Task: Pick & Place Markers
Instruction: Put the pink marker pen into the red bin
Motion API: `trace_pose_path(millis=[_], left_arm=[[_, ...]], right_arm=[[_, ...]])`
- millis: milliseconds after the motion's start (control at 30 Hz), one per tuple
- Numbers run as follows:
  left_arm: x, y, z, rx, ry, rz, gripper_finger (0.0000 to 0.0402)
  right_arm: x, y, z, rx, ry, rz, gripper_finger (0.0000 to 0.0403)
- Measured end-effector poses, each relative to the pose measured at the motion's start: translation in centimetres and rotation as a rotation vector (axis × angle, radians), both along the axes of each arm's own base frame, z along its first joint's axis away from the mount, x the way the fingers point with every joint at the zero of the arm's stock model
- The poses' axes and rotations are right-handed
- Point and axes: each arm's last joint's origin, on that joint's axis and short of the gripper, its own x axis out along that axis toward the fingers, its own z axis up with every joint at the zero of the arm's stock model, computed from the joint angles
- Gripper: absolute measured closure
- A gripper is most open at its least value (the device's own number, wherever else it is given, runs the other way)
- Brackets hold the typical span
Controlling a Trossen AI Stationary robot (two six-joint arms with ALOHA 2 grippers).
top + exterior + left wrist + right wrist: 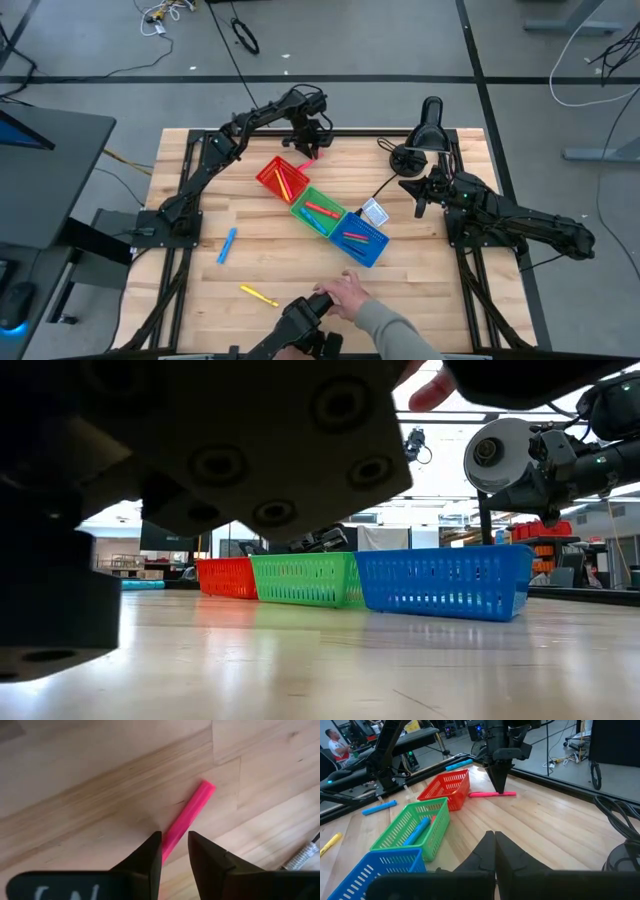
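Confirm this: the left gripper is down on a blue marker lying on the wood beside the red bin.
Not quite: the marker is pink, not blue. The left wrist view shows the left gripper straddling the pink marker on the wood, and the right wrist view shows that marker lying beside the red bin. The rest stands.

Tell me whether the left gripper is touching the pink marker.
Touching. In the left wrist view the left gripper has both fingers against the pink marker.
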Motion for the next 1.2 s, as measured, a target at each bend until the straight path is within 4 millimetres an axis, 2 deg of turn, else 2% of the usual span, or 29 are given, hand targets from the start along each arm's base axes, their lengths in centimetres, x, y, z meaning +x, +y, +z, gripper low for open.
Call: trace_pose_path(millis=[300, 800, 1200], left_arm=[[0.03, 0.03, 0.00, 0.019, -0.014, -0.039, 0.0307], [-0.18, 0.05, 0.06, 0.065, 0.044, -0.038, 0.0371], [-0.70, 0.85, 0.06, 0.081, 0.042, -0.018, 0.0368]], right_arm=[[0.00, 0.00, 0.00, 0.000, 0.000, 0.000, 0.0403], [0.00, 0.00, 0.00, 0.000, 0.000, 0.000, 0.0403], [0.00, 0.00, 0.00, 0.000, 0.000, 0.000, 0.0403]])
